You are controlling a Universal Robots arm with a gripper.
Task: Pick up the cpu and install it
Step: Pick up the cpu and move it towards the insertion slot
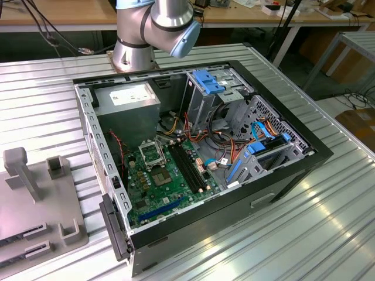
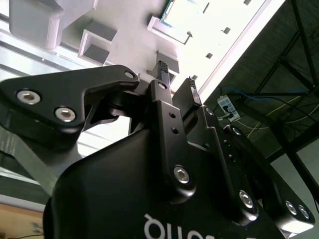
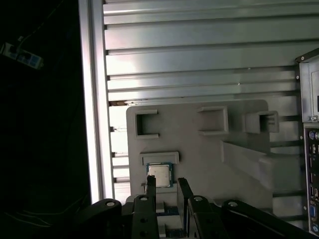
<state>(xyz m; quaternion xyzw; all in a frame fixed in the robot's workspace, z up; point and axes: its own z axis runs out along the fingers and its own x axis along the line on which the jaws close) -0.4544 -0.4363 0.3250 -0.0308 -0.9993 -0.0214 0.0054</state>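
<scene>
**Pick-up stage, before the grasp.** My hand hangs over the grey holder plate. Its two fingers are apart with nothing between them. The second wrist view shows the same gap at the fingertips.

The cpu lies flat, metal top up, in a shallow square recess of the plate. It sits just beyond my fingers and roughly in line with the gap. As far as I can judge, neither finger touches it. Raised brackets stand elsewhere on the plate.

The plate rests on the ribbed metal counter, close along one edge. The recess with the cpu is on the side of the plate nearest that edge.

In the exterior view the open computer case lies beside the plate, nearer the middle of the counter. Its green motherboard and black-framed socket face up. With the cpu on the plate, I judge that installation has not begun.

The grasp, as I judge it, calls for my fingers to straddle the chip square to its edges. They must sit low enough to catch its thin sides. A skewed closure could tip it or slide it in the recess.
</scene>
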